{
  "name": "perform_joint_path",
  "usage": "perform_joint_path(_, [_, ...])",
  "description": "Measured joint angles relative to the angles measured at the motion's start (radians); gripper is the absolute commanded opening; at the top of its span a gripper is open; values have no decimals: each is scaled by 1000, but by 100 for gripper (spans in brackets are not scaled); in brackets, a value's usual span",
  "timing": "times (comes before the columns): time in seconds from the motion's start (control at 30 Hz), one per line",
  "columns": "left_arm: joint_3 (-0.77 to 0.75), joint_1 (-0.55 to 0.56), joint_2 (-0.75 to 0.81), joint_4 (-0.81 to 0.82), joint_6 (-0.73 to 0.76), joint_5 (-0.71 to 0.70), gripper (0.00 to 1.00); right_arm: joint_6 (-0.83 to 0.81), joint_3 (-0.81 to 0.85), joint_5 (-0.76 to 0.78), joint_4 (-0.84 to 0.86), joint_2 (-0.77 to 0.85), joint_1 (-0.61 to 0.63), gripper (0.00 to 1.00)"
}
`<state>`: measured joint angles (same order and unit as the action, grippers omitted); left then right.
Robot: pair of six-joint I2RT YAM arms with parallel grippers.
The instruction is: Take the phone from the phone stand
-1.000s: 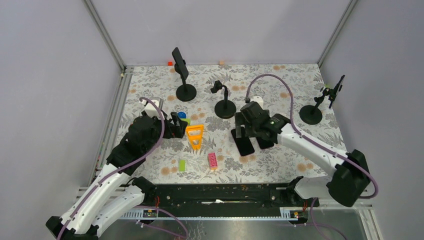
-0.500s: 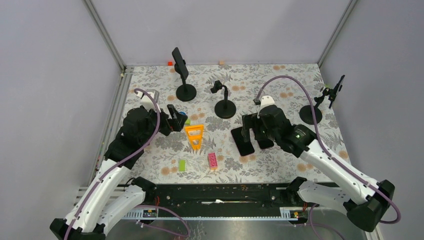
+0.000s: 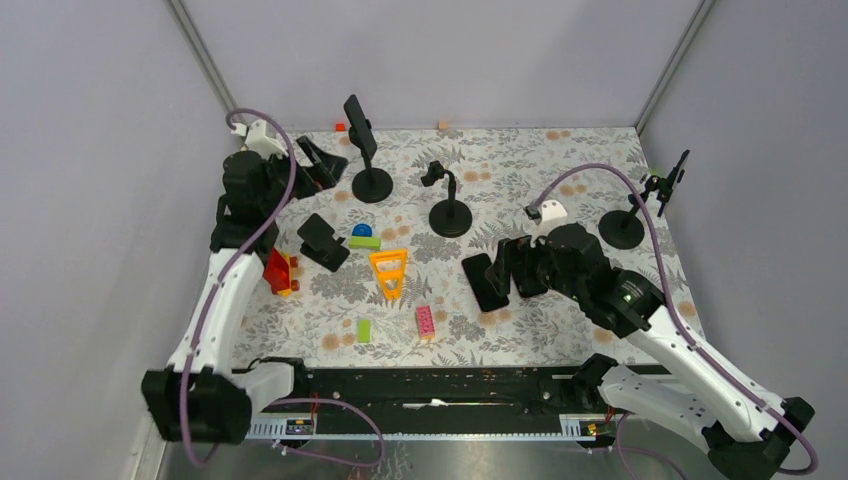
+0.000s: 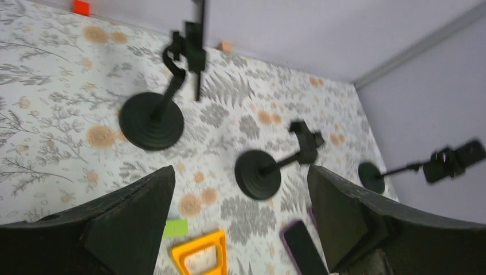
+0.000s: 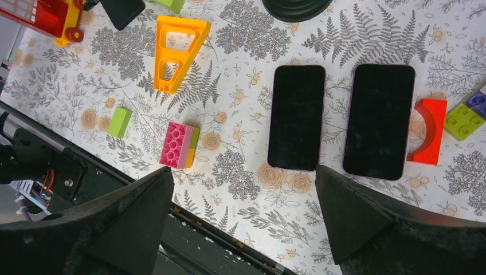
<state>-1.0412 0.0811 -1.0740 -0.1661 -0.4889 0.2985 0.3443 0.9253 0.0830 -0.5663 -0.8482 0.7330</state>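
Observation:
A black phone [image 3: 359,127] stands upright in the back-left phone stand [image 3: 372,185]; the left wrist view shows it edge-on [image 4: 198,40] above the round base [image 4: 152,120]. My left gripper [image 3: 325,165] is open and empty, just left of that stand and apart from it. A second phone [image 3: 676,172] sits on the far-right stand [image 3: 622,228]. The middle stand [image 3: 450,212] is empty. Two phones [image 5: 297,117] [image 5: 379,120] lie flat on the table. My right gripper [image 3: 515,272] is open and empty above them.
An orange triangle frame [image 3: 389,272], a pink brick [image 3: 426,321], a green block [image 3: 364,329], a red toy car [image 3: 280,270] and a black flat object [image 3: 322,242] lie on the floral mat. A red arch [image 5: 427,130] and a green brick [image 5: 461,121] lie beside the right-hand phone. Walls enclose the table.
My left arm has swung up and back to the far left, next to the back-left stand, uncovering the black object and red car. My right arm has drawn back slightly to the right.

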Motion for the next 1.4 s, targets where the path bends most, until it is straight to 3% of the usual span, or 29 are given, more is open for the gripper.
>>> perform_joint_path(0.2, [11,-169,-202,225,-135,76,89,19,-56,2,-2,95,0,99])
perform_joint_path(0.4, [55,-178,-368,529,-175,93,74,23,-63,0,-2,112,0,99])
perform_joint_path(0.5, [57,-178,-473,686,-132,135,72,31,-63,-8,-3,110,0,99])
perform_joint_path(0.7, [56,-179,-618,849,-62,201,60,55,-66,-21,-2,114,0,99])
perform_joint_path(0.87, [56,-180,-716,998,-89,268,59,67,-73,-21,-3,117,0,99])
perform_joint_path(1.4, [48,-172,-849,1114,-112,299,59,80,-72,-23,-3,79,0,99])
